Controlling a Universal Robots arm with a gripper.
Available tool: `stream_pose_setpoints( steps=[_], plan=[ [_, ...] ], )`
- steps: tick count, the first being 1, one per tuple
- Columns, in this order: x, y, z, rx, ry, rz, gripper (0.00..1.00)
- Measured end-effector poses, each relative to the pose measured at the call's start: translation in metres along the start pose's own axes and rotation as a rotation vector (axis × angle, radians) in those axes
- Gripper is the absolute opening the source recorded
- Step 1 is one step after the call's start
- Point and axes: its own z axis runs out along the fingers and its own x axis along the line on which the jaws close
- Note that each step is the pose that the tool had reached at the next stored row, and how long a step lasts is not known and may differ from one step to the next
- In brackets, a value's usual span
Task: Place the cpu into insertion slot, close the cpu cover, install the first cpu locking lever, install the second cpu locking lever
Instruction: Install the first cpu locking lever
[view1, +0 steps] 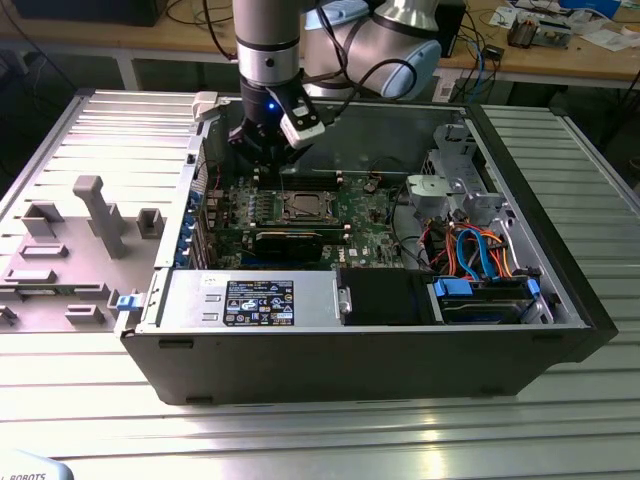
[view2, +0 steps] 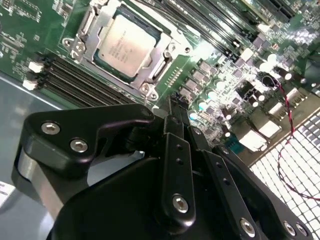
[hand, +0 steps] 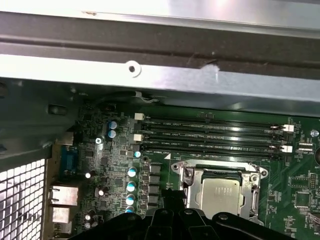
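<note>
Gripper (view1: 262, 160) hangs low over the motherboard (view1: 365, 215), near its far corner on the exterior view's left, close to the case (view1: 350, 350) back wall. In the second wrist view the fingertips look pressed together w/ nothing between them, tip just above a row of capacitors (view2: 202, 105).

The cpu (view2: 127, 44) sits in the insertion slot (view2: 146, 88), mid-board. From the jaws it lies toward the exterior view's right and a bit nearer that camera: near, but apart, no contact. Chip is approx square, so no real long axis; it lies flat, silver top up. The cpu cover (view2: 102, 22) looks folded down flat around it, frame edges on all sides. Thin lever rods run along two sides of the frame; can't tell if they're hooked.

Memory slots (view2: 75, 80) run parallel along both sides of the socket. A red wire (view2: 287, 125) loops by the board's edge, well clear. Nothing stands btw tip and socket
</note>
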Motion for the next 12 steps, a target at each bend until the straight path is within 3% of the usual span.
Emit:
stream_pose_setpoints(
  steps=[10, 12],
  plan=[
    [0.0037, 0.0056, 0.0, -0.0009, -0.0002, 0.0, 0.11],
    [0.0033, 0.0093, -0.003, 0.0047, 0.0003, -0.001, 0.11]
  ],
)
